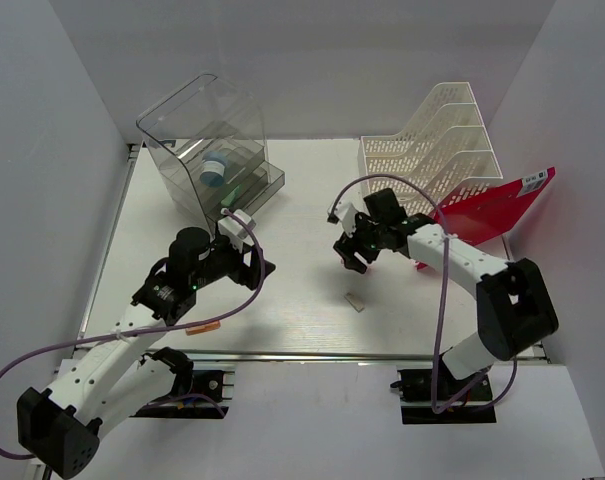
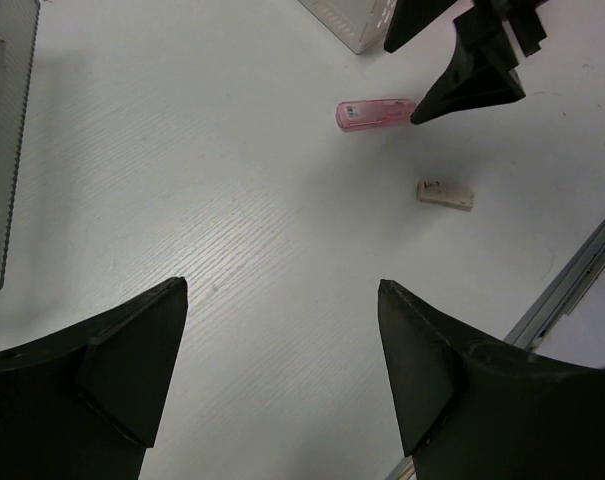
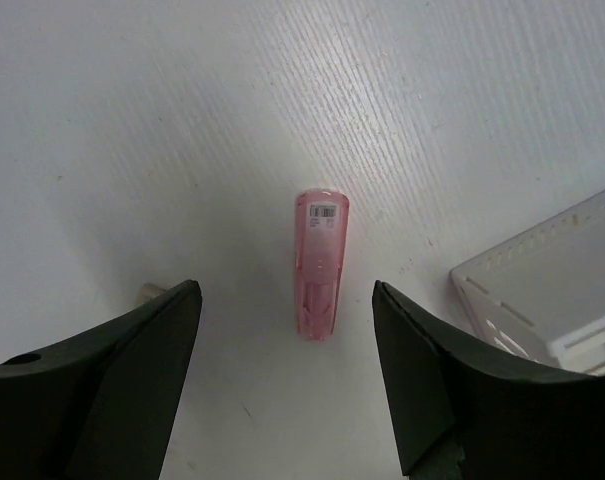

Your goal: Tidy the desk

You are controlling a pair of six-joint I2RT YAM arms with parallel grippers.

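Both left jaws and right jaws are gaping, empty; a pink tube [image 3: 320, 265] is lying on the counter [image 3: 132, 120] between the right jaws.

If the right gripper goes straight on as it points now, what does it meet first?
Probably the pink item on the desk, lying between the right gripper's open fingers; depth unclear.
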